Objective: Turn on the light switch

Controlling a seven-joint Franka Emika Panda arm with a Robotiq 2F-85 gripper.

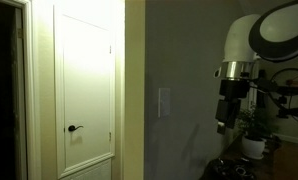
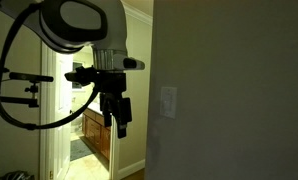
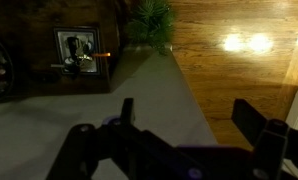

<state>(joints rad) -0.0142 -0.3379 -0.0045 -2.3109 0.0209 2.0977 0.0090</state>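
The light switch (image 1: pixel 165 102) is a small pale upright plate on the dim grey wall; it also shows in an exterior view (image 2: pixel 168 101). My gripper (image 1: pixel 225 122) hangs pointing down, off the wall and to the side of the switch, at about its height or a little lower. In an exterior view the gripper (image 2: pixel 120 125) is apart from the plate. In the wrist view the two dark fingers (image 3: pixel 189 120) stand wide apart with nothing between them, over the grey wall and wood floor. The switch is out of the wrist view.
A white door (image 1: pixel 86 90) with a dark lever handle (image 1: pixel 75 128) stands lit beside the wall corner. A potted plant (image 1: pixel 253 138) sits near the arm; it shows in the wrist view (image 3: pixel 151 20). A lit doorway (image 2: pixel 81 120) lies behind the arm. The room is dim.
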